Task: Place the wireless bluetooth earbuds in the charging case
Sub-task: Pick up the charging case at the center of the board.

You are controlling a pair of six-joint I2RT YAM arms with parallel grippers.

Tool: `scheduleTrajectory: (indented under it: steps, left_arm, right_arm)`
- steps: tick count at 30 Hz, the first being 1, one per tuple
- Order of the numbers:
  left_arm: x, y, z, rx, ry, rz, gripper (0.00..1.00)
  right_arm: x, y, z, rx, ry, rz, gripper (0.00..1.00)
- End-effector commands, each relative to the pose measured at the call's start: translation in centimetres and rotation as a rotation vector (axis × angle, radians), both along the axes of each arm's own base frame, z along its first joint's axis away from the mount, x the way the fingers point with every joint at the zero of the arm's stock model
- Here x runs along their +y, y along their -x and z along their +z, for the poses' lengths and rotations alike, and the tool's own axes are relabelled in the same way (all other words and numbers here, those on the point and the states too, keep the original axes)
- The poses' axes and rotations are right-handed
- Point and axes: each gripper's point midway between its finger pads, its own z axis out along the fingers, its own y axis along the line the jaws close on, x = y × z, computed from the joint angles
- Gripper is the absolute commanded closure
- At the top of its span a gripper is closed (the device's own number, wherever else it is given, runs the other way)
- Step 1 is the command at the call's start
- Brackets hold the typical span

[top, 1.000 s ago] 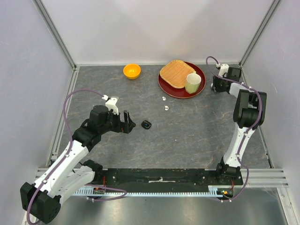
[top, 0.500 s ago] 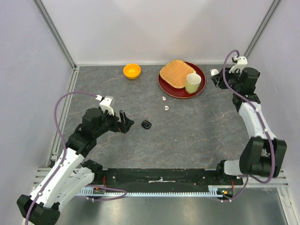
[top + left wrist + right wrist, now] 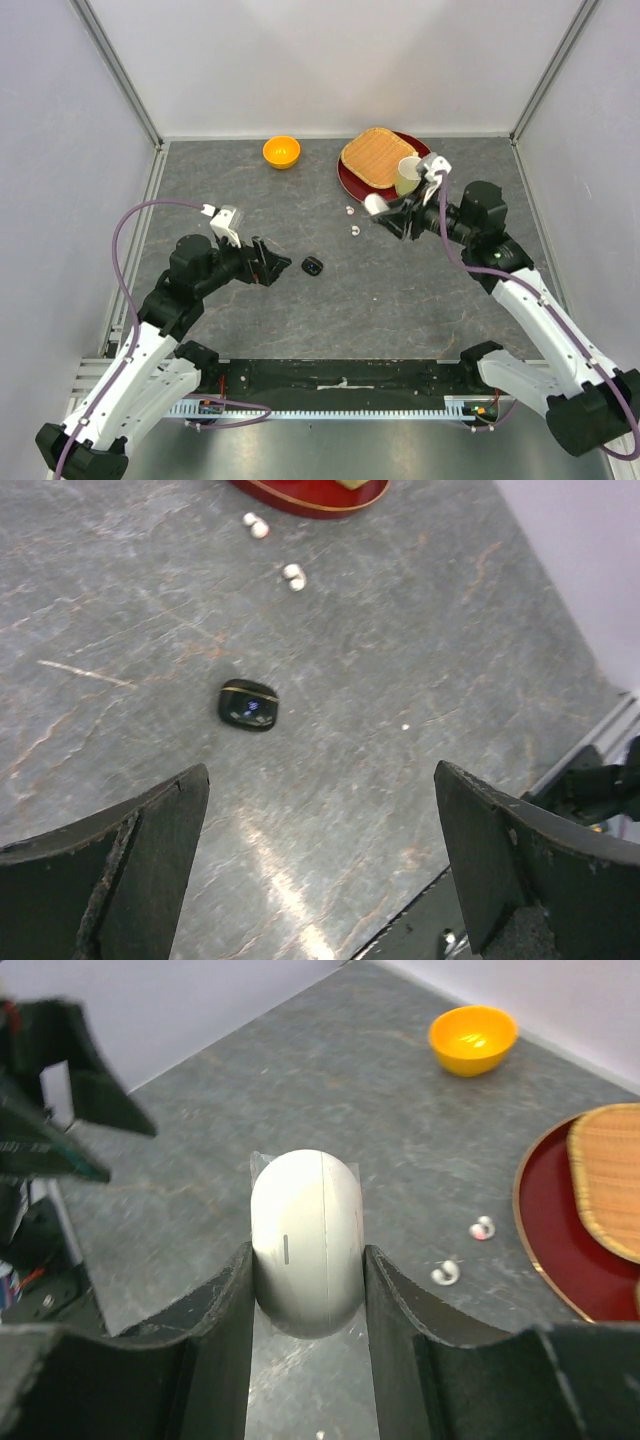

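Observation:
My right gripper [image 3: 388, 212] is shut on a white oval charging case [image 3: 377, 204], closed, held above the table left of the red plate; the wrist view shows the case [image 3: 305, 1240] clamped between both fingers. Two white earbuds [image 3: 348, 211] [image 3: 355, 230] lie on the table just below and left of it, also seen in the right wrist view [image 3: 482, 1228] [image 3: 445, 1272] and the left wrist view [image 3: 256, 525] [image 3: 294, 576]. A black oval case [image 3: 313, 265] [image 3: 248, 704] lies on the table. My left gripper [image 3: 274, 262] [image 3: 320, 775] is open and empty, just left of it. No black buds show.
An orange bowl [image 3: 281, 151] [image 3: 473, 1039] stands at the back. A red plate [image 3: 346, 186] [image 3: 530, 1222] at the back right carries a woven tray [image 3: 375, 155] and a pale cup [image 3: 408, 176]. Walls close in the table on three sides.
My right arm has swung from the back right corner toward the middle, carrying the white case to a spot over the white earbuds. My left arm has shifted only slightly.

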Motion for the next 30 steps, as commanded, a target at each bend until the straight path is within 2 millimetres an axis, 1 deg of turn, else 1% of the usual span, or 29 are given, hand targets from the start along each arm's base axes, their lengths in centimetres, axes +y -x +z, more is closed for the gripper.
scheduleTrajectory:
  steps: [1,2,3,4,5,6,7,9,11,12,14,16,17,19,20,21,23,24,25,27,28,30]
  left_arm:
    - [-2.3,1.0,3.6,-0.003,0.197,-0.074,0.00]
    - [-2.9,1.3,4.0,0.010,0.223,-0.108,0.00]
    - [-3.4,1.4,4.8,0.010,0.260,-0.126,0.00]
    - [-3.9,1.6,5.3,0.014,0.280,-0.157,0.00]
    - [-4.5,1.7,5.4,0.036,0.294,-0.191,0.00]
    - [-4.8,1.7,5.9,0.035,0.314,-0.203,0.00]
    - [-5.1,1.7,6.6,0.026,0.325,-0.219,0.00]
    - [-5.6,1.5,6.8,0.039,0.329,-0.235,0.00]
    - [-6.2,1.5,7.2,0.046,0.331,-0.259,0.00]
    - [-6.6,1.3,6.8,0.076,0.329,-0.262,0.00]
    - [-7.6,1.7,7.0,0.089,0.341,-0.300,0.00]
    - [-8.9,2.3,6.8,0.127,0.359,-0.331,0.00]
    - [-9.2,2.2,6.8,0.121,0.364,-0.325,0.00]
    - [-10.3,2.4,6.6,0.145,0.362,-0.335,0.00]
    - [-10.5,2.3,6.5,0.144,0.360,-0.330,0.00]
    - [-10.8,2.4,6.4,0.154,0.361,-0.334,0.00]
    - [-11.5,2.6,5.7,0.182,0.354,-0.342,0.02]
    - [-11.9,2.5,6.1,0.172,0.368,-0.352,0.03]
    - [-12.3,2.9,6.1,0.180,0.371,-0.365,0.05]
    - [-12.6,2.9,5.8,0.190,0.373,-0.370,0.05]
    - [-12.9,3.0,5.8,0.191,0.373,-0.378,0.08]
    - [-13.1,2.9,5.6,0.198,0.375,-0.379,0.10]
  right_arm:
    - [2.0,3.9,-1.4,-0.020,0.075,0.122,1.00]
    - [2.7,5.0,-2.1,-0.026,0.109,0.163,1.00]
    - [2.9,5.7,-2.2,-0.038,0.122,0.174,1.00]
    - [2.9,5.8,-2.9,-0.038,0.146,0.163,1.00]
    - [3.3,6.6,-3.3,-0.042,0.161,0.185,1.00]
    - [3.3,7.1,-3.3,-0.069,0.174,0.192,1.00]
    - [3.4,7.4,-3.9,-0.071,0.188,0.198,1.00]
    - [3.6,8.1,-4.0,-0.098,0.209,0.200,1.00]
    - [3.9,8.6,-4.6,-0.105,0.230,0.200,1.00]
    - [3.9,8.6,-4.6,-0.114,0.235,0.194,1.00]
    - [4.1,8.7,-5.1,-0.127,0.255,0.177,1.00]
    - [4.3,8.7,-5.7,-0.136,0.278,0.168,1.00]
    - [4.8,9.2,-5.7,-0.147,0.279,0.181,1.00]
    - [5.0,8.9,-5.8,-0.160,0.289,0.153,1.00]
    - [5.4,9.3,-5.7,-0.170,0.286,0.161,1.00]
    - [5.4,9.1,-5.7,-0.177,0.288,0.140,1.00]
    - [6.1,9.4,-5.4,-0.198,0.275,0.143,1.00]
    - [6.3,9.5,-5.6,-0.203,0.273,0.141,1.00]
    - [6.6,9.5,-5.2,-0.215,0.260,0.131,1.00]
    - [7.0,9.8,-5.2,-0.218,0.253,0.133,1.00]
    - [7.3,9.9,-5.1,-0.223,0.245,0.130,1.00]
    - [7.6,10.1,-5.1,-0.219,0.235,0.129,1.00]
